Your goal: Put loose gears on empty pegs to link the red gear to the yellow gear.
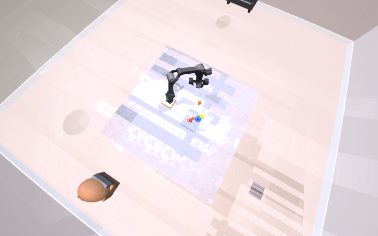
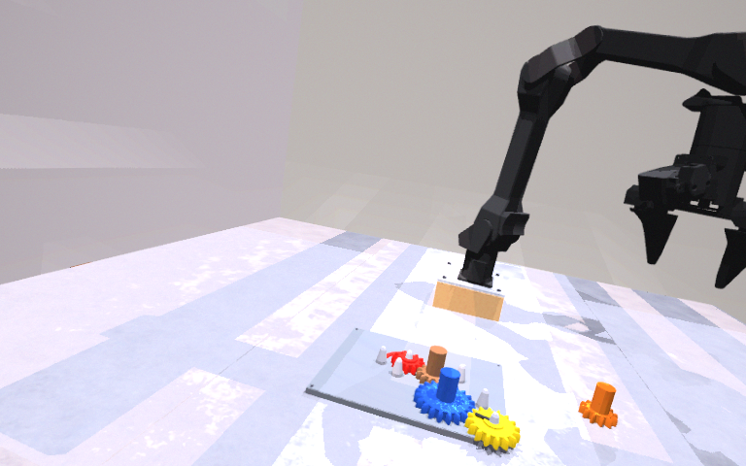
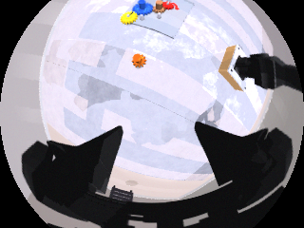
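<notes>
The grey board (image 2: 352,379) (image 3: 182,14) carries the red gear (image 2: 408,362) (image 1: 190,120), a small brown gear (image 2: 436,359) (image 3: 159,6) with a tall knob, a larger blue gear (image 2: 440,404) (image 1: 198,119) (image 3: 142,9) and the yellow gear (image 2: 497,433) (image 1: 201,116) (image 3: 128,18). They form a row, brown beside red and blue between brown and yellow; whether all teeth mesh is too small to tell. The brown and blue gears look flat. An orange gear (image 2: 602,404) (image 1: 199,102) (image 3: 139,61) stands on the table off the board. My gripper (image 2: 687,275) (image 3: 159,127) is open and empty, high above the table, away from the board.
Bare pegs show on the board: one peg (image 2: 382,355) left of the red gear, another peg (image 2: 397,367) in front of it, and a peg (image 2: 483,398) behind the yellow gear. The arm's base (image 2: 467,301) (image 1: 168,103) (image 3: 229,68) stands behind the board.
</notes>
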